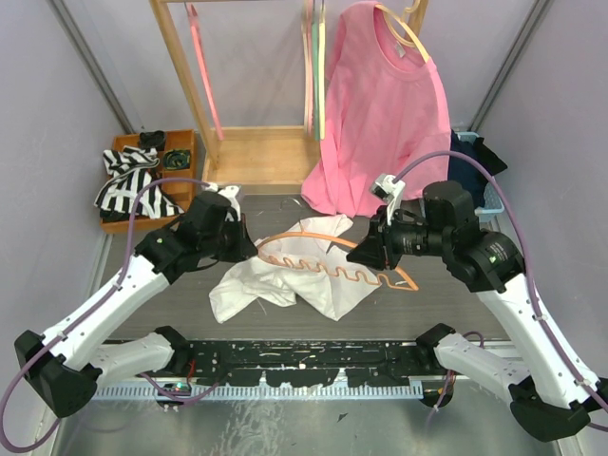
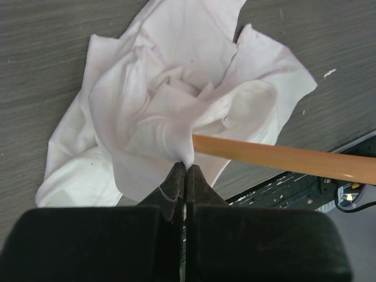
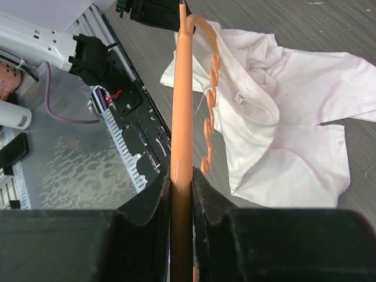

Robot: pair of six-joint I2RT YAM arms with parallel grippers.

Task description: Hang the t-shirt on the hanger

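The white t-shirt [image 1: 285, 280] lies crumpled on the grey table between both arms. The orange hanger [image 1: 328, 270] lies across its upper part, one end reaching into the cloth. My left gripper [image 1: 251, 249] is shut on a bunched fold of the t-shirt [image 2: 164, 100], pinched at the fingertips [image 2: 186, 165], with the hanger's bar [image 2: 282, 158] just to the right of the pinch. My right gripper [image 1: 363, 255] is shut on the hanger's straight bar [image 3: 182, 106]; the bar runs up out of the grip [image 3: 181, 179]. The t-shirt [image 3: 282, 117] lies to its right. The hook is hidden.
A pink t-shirt [image 1: 385, 104] hangs on a pale hanger from the wooden rack at the back. Pink [image 1: 202, 66] and green [image 1: 314, 57] hangers hang there too. Striped cloth [image 1: 133, 180] lies in a tray at left, dark cloth [image 1: 470, 161] at right. A black rail [image 1: 304, 356] edges the table.
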